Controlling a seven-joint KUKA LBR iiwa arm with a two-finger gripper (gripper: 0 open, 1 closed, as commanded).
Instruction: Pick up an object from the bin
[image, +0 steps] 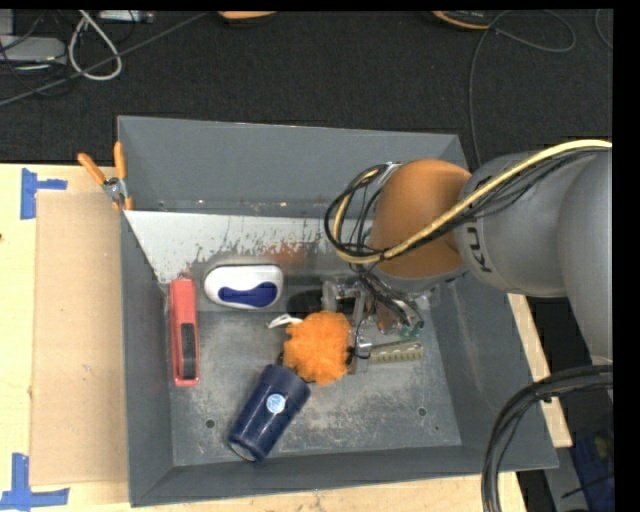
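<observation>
- The claw (358, 335) is down near the bin floor at the middle of the frame. I cannot tell whether it is spread or pressed together.
- An orange fuzzy ball (316, 348) lies right against the claw's left side, at the centre of the grey bin (440, 400).
- A pale toothed strip (398, 351) lies just right of the claw.
- A small black thing (304, 300) sits just above the ball.
- A white and blue oval thing (243, 283) is up and to the left.
- A dark blue cup (267, 410) lies tipped over, lower left of the ball.
- A red flat bar (183, 332) lies along the left wall.
</observation>
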